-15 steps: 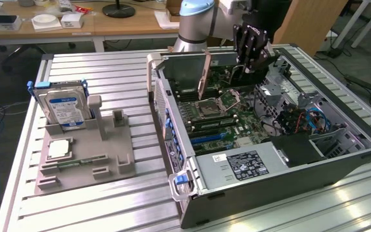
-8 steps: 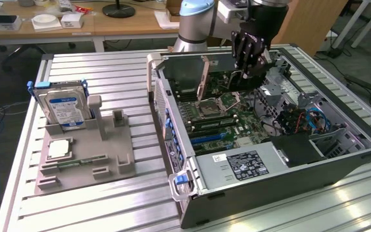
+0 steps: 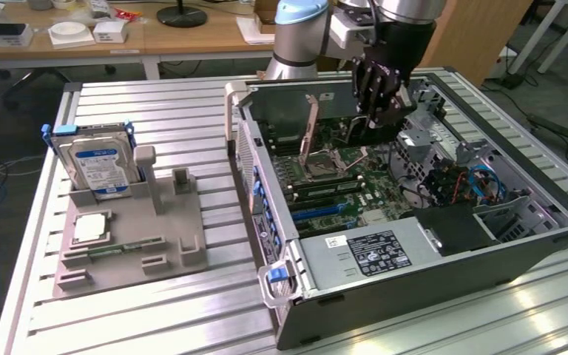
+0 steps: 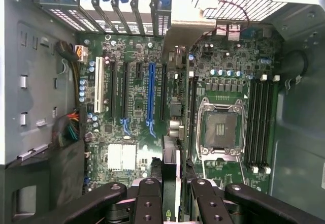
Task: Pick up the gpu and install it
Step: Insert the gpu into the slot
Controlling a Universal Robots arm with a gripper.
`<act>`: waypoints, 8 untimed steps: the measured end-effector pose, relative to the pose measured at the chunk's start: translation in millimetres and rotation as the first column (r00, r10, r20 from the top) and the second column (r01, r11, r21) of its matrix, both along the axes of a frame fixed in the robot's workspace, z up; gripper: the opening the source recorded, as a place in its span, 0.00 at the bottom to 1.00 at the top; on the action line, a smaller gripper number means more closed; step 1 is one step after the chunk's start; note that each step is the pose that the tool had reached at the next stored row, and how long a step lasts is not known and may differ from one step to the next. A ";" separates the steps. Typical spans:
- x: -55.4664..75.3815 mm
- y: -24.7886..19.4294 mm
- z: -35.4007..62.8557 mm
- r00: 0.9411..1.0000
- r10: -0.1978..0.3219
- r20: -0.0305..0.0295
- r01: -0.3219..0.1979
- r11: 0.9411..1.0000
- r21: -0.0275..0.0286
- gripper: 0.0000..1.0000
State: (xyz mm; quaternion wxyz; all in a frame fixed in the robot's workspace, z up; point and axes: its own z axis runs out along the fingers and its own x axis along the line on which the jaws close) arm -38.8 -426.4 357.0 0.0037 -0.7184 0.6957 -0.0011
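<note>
Well, the case lies open on its side, and over its motherboard, toward the twelve o'clock end in the exterior view, hangs the gripper. Its jaws are drawn narrow, pinching the gpu, which the wrist view shows edge-on above the slots, beside the bare socket. A labelled power supply fills the case's six o'clock end. At nine o'clock from the case, a grey holder carries an upright hard drive, a square chip and a memory stick. Both sit on a ribbed metal table. A wooden desk stands beyond at eleven o'clock.
</note>
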 end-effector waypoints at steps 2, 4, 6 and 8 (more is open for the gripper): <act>-0.1 0.0 -3.8 1.000 0.000 0.000 0.000 1.000 0.000 0.27; -1.0 0.0 -7.2 1.000 0.000 0.000 0.000 1.000 0.000 0.27; -3.2 0.0 -9.6 1.000 0.000 0.000 0.000 1.000 0.000 0.27; -7.1 0.0 -11.4 1.000 0.000 0.000 0.000 1.000 0.000 0.27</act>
